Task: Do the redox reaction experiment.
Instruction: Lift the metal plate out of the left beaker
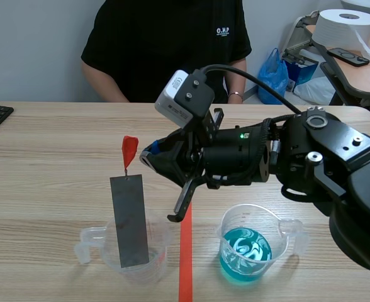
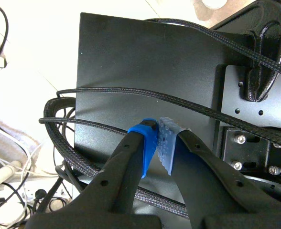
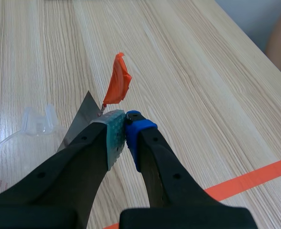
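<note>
Near the table's (image 1: 46,157) front edge, a grey metal plate (image 1: 129,220) stands in a clear beaker (image 1: 89,244).
Right gripper (image 1: 148,156), fingers pressed together on nothing, is just beside the plate's red tag (image 1: 129,150); left gripper (image 2: 157,138) also has its fingers together.

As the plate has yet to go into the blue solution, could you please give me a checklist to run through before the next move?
1. Metal plate standing in the clear beaker: ok.
2. Red tag sticking up above the plate: ok.
3. Right gripper holding the tag: not ok; fingers shut, tag ahead of them.
4. Beaker of blue liquid upright: ok.
5. Left gripper out of the way: ok; shut, absent from the scene view.
</note>
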